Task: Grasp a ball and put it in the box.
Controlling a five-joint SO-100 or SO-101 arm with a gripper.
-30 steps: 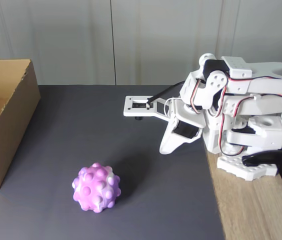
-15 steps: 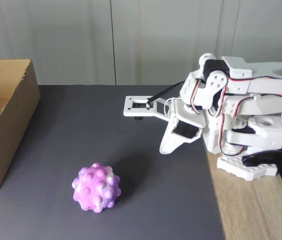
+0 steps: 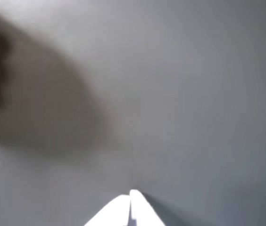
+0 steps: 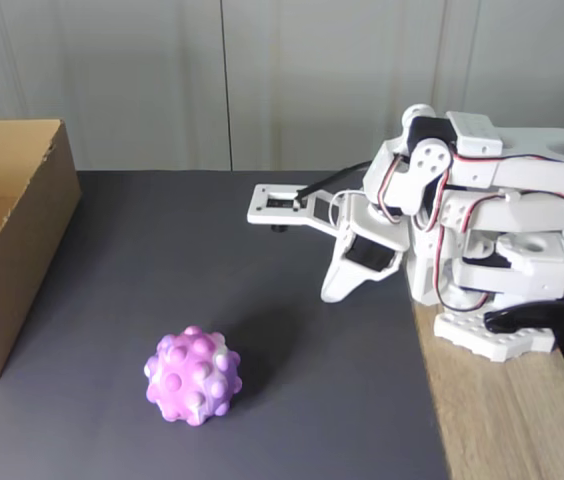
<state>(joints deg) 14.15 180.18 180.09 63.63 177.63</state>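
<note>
Nothing is done yet: my gripper (image 4: 327,292) is clenched and empty, the ball (image 4: 193,376) sits ungrasped well ahead, and the box (image 4: 24,222) lies farther beyond.

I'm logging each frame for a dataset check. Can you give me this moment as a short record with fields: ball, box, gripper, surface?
ball: pink, purple and white bumpy ball resting on the dark mat, front left of the arm in the fixed view, untouched
box: brown cardboard box at the left edge, open top, apart from the ball
gripper: gripper folded near the arm's base, pointing nearly level, fingers together in the wrist view, holding nothing
surface: dark grey mat; wooden table at right
task state: ball not yet grasped
</note>
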